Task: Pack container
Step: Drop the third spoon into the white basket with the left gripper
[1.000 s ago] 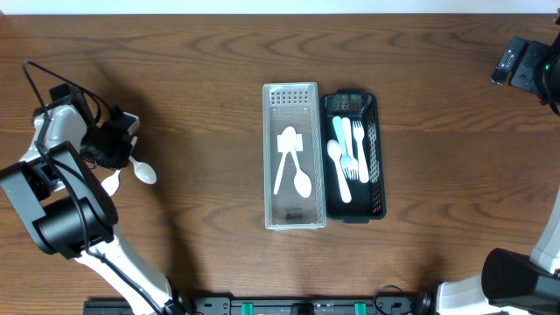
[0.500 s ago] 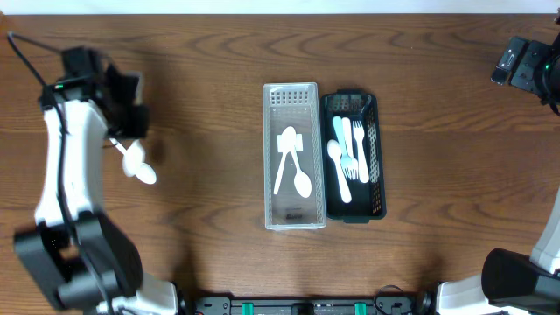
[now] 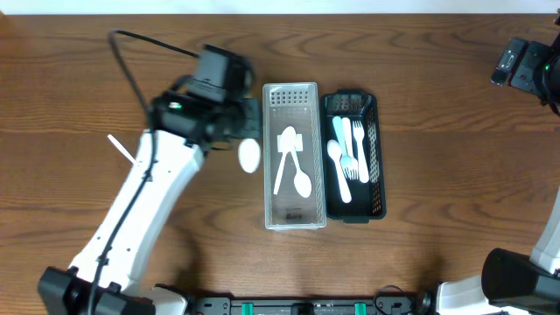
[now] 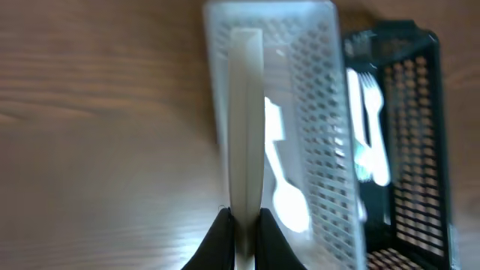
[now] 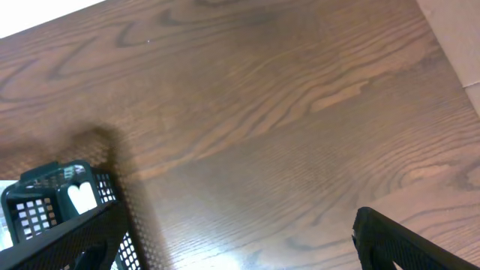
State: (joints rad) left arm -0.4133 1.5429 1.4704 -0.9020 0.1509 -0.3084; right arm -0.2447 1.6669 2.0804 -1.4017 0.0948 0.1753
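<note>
While the clear container (image 3: pixel 267 194) already holds a white spoon (image 3: pixel 300 182) and a second white piece (image 3: pixel 290 140) whose kind I cannot make out, the packing looks partly done rather than finished. Touching it on the right, the black basket (image 3: pixel 380 157) carries forks (image 3: pixel 358 149) and what seems another spoon.

One more utensil is in the air. The left gripper (image 4: pixel 240 222) has its fingers pinched tight on the held spoon (image 3: pixel 249 156), just left of centre in the overhead frame. The spoon hangs beside the clear container's left wall. From the left wrist view its handle overlaps that wall, so it appears to sit over the edge, not yet inside.

A thin white piece (image 3: pixel 120 146), a spoon with its bowl hidden by the arm, lies far left on the table (image 3: pixel 437 245), well apart from both bins. By my reading that leaves this spoon to drop in and that loose piece to fetch.

The held spoon's long axis runs top to bottom in the overhead frame, nearly parallel to the container's long sides. Its bowl points toward the lower edge and its handle toward the upper edge, under the gripper.

The right gripper (image 3: pixel 523 66) sits at the upper right corner, away from everything. Its fingers are parted wide.
</note>
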